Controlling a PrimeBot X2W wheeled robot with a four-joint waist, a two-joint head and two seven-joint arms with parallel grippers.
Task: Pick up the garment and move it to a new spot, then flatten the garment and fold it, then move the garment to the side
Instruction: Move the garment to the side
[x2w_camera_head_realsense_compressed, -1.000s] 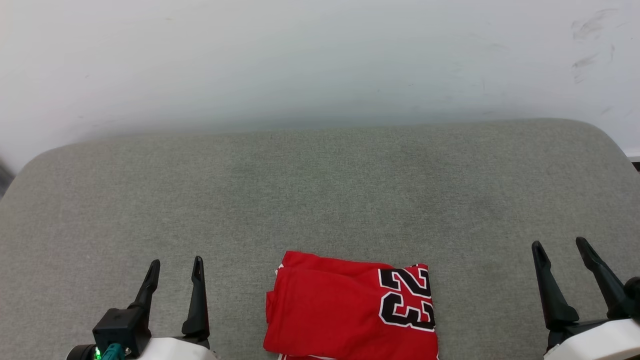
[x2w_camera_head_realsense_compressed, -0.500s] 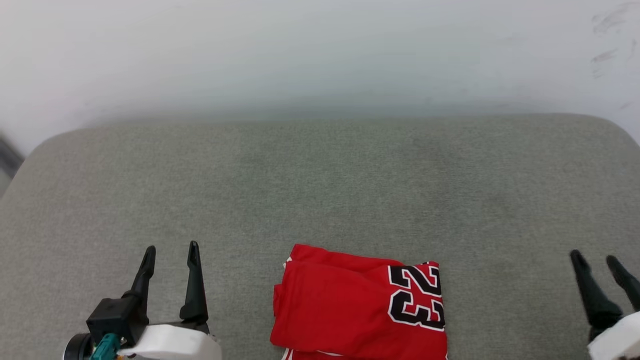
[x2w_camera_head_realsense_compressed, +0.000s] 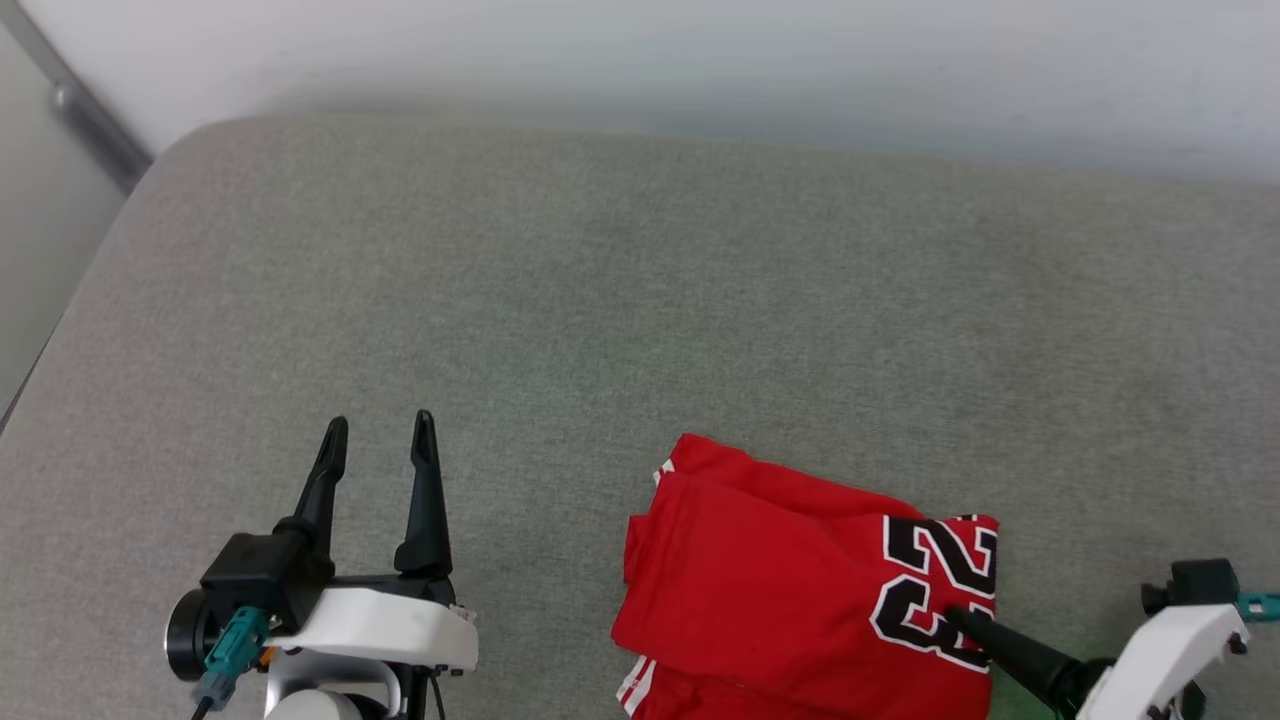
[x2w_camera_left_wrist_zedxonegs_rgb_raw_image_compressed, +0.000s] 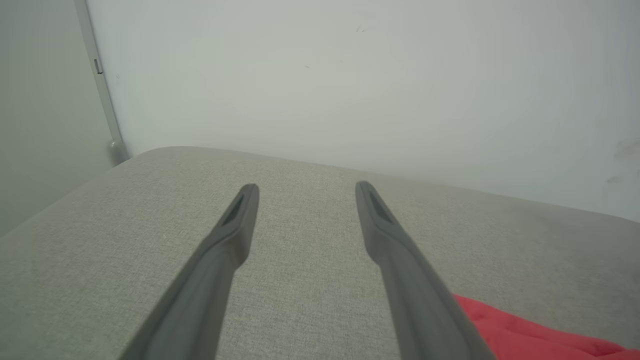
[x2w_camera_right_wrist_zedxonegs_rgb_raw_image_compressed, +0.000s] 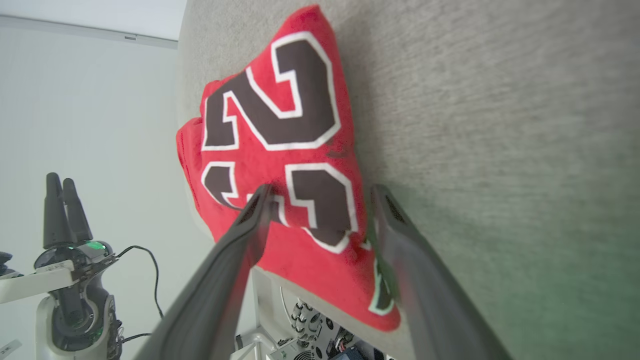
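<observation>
the folded red jersey (x2w_camera_head_realsense_compressed: 800, 590) lies on the grey cushion (x2w_camera_head_realsense_compressed: 600, 300), "23" up. the head view shows the left gripper (x2w_camera_head_realsense_compressed: 380, 420) left of the jersey, fingers spread, empty. the right wrist view adds the right gripper (x2w_camera_right_wrist_zedxonegs_rgb_raw_image_compressed: 321, 192) spread wide astride the jersey's "3" edge, perhaps brushing cloth, gripping nothing.

Right claw (x2w_camera_right_wrist_zedxonegs_rgb_raw_image_compressed: 321, 192) swung inward — now over edge of garment (x2w_camera_head_realsense_compressed: 760, 580).
</observation>
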